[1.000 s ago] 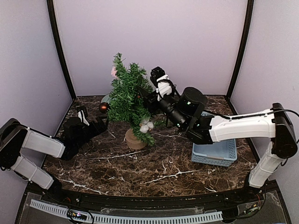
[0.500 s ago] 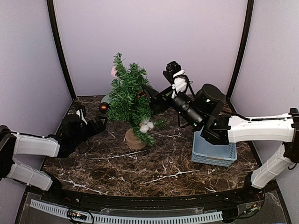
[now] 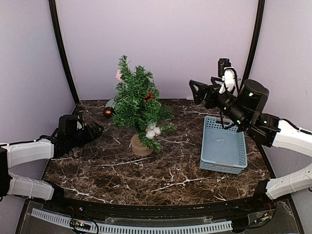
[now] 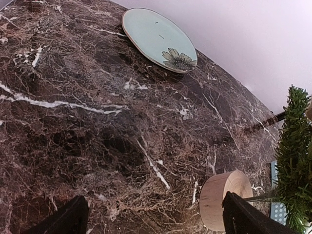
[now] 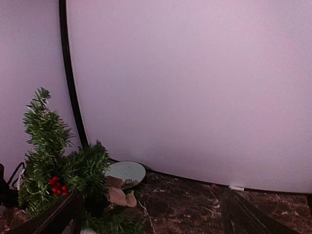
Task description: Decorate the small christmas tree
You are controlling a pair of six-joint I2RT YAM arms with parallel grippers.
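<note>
The small christmas tree (image 3: pixel 135 100) stands upright on its round wooden stump (image 3: pixel 140 145) left of the table's middle. On it hang a red berry sprig (image 3: pixel 149 96), white cotton balls (image 3: pixel 153 130), a dark red bauble (image 3: pixel 107 112) and a pink piece near the top (image 3: pixel 118 74). My right gripper (image 3: pixel 195 90) hovers open and empty well to the right of the tree, above the basket's far end. My left gripper (image 3: pixel 95 129) sits low and open to the left of the tree, nothing between its fingers. The left wrist view shows the stump (image 4: pixel 224 197) and branches (image 4: pixel 295 146); the right wrist view shows the tree (image 5: pixel 53 156) with berries (image 5: pixel 57 185).
A light blue basket (image 3: pixel 224 146) stands on the right of the marble table. A pale green plate (image 4: pixel 158 39) with a flower print lies at the back left behind the tree, also seen as the plate (image 5: pixel 126 173). Purple walls close in the back and sides.
My right gripper opened and drew back to the right and up, out of the branches, leaving the red berry sprig on the tree. My left arm pulled back to the left.
</note>
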